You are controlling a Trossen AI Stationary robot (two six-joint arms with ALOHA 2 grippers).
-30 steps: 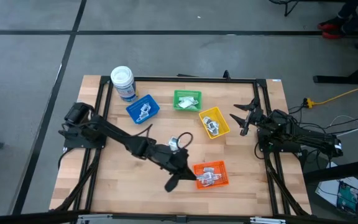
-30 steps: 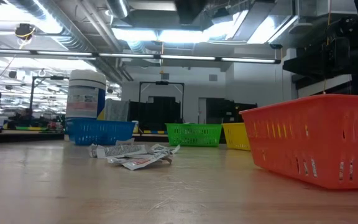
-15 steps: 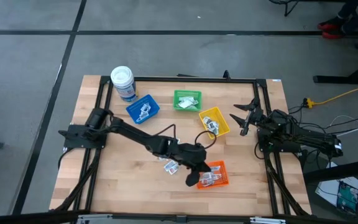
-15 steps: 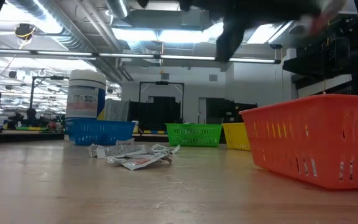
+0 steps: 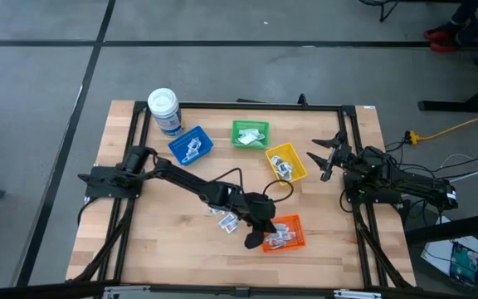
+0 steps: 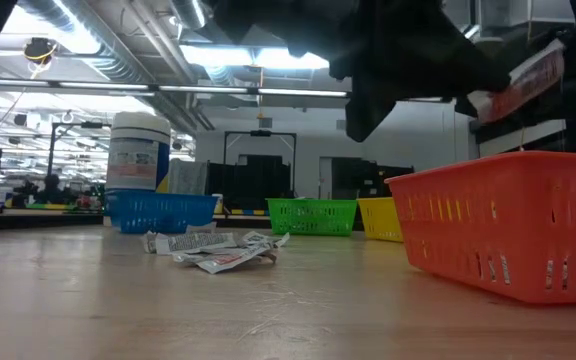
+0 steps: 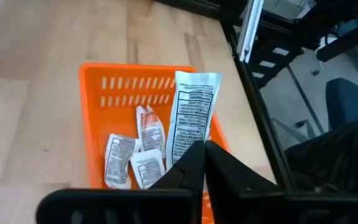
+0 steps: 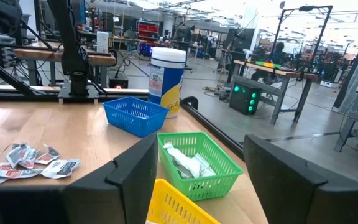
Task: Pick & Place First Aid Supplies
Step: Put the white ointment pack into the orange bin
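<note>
Left end effector (image 7: 202, 155) clamped on a packet (image 7: 191, 118) above orange bin (image 7: 92, 118) of packets (image 7: 120, 160).

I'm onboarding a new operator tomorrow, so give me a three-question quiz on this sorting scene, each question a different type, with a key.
1. True or false: the left hand is shut on a packet above the orange bin.
2. Which bin lies nearest the round jar? A) yellow bin B) blue bin C) green bin
3. Fill in: the loose packets on the table lie beside the ____ bin.

Key
1. True; the wrist view shows the long packet pinched between the fingers over that bin.
2. B, the blue bin.
3. Orange. The right hand waits open near the yellow bin.
</note>
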